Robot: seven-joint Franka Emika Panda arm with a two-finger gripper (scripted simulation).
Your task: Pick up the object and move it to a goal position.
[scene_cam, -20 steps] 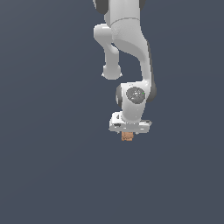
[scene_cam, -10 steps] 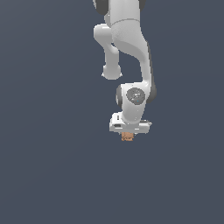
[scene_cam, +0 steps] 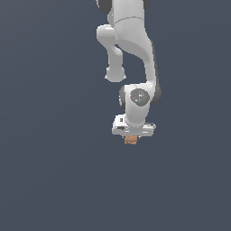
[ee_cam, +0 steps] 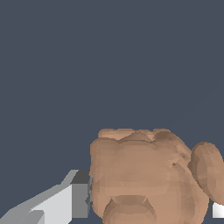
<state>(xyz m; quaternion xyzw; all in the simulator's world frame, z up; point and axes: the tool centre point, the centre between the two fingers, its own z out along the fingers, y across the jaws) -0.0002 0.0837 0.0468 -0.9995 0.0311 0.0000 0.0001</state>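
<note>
My arm hangs folded, wrist pointing straight down over the plain grey bench, no edge in sight; my gripper point(scene_cam: 131, 138) is closed on the orange-brown object point(scene_cam: 131, 140), a finger point(ee_cam: 65, 201) pressed against its side point(ee_cam: 140, 175). Compared with half a second back, nothing has visibly shifted; the object stays pinched just beneath my palm.

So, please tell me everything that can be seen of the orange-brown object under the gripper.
The object is a small orange-brown lump with a mottled, matte surface. In the wrist view it looks lumpy, with rounded bulges rather than flat faces. It sits directly under the white gripper, much narrower than it, and only its lower part shows below. A gray finger pad appears to press against one side, and a bit of the other finger shows on the opposite side. Whether it rests on the gray surface cannot be told.
</note>
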